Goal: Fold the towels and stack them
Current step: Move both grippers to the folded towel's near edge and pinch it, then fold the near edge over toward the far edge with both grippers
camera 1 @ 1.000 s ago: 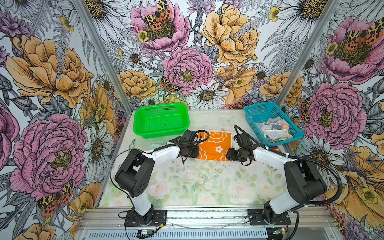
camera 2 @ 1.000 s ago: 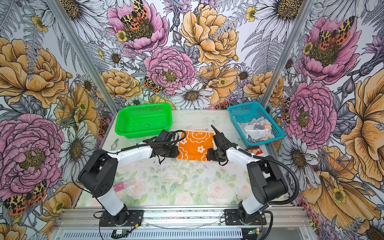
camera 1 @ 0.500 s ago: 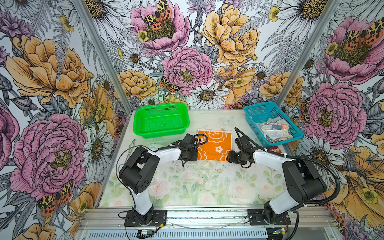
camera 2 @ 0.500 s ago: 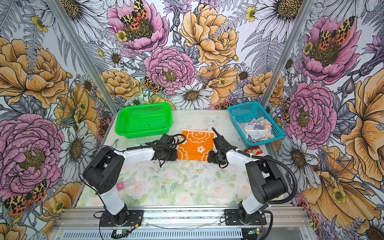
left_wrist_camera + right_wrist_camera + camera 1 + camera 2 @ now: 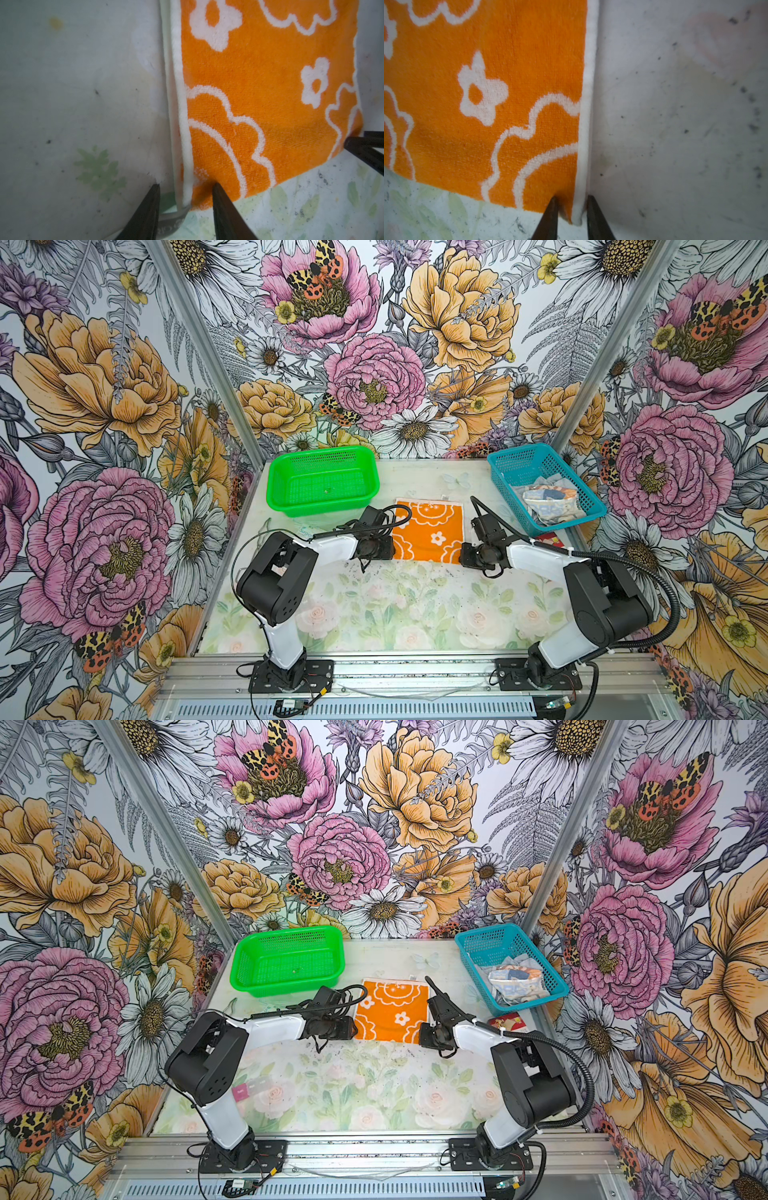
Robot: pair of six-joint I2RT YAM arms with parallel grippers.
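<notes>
Orange towel (image 5: 270,104) flat on table (image 5: 72,93), left gripper (image 5: 185,185) jaws apart astride its white-hemmed corner, right gripper (image 5: 363,145) at opposite corner

The near tabletop (image 5: 415,614) is open; green basket (image 5: 320,512) and blue basket (image 5: 506,485) flank the orange towel (image 5: 428,531) farther back.

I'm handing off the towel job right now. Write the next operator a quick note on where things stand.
Left end effector: open, jaws straddling the near left corner of the orange towel.
Right end effector: open, jaws astride its near right corner hem.
The towel lies flat on the table between them; the other cloths sit bundled in the blue basket.
Done: nothing stacked yet.
To do: fold this one, then fetch, fold and stack the others.
</notes>
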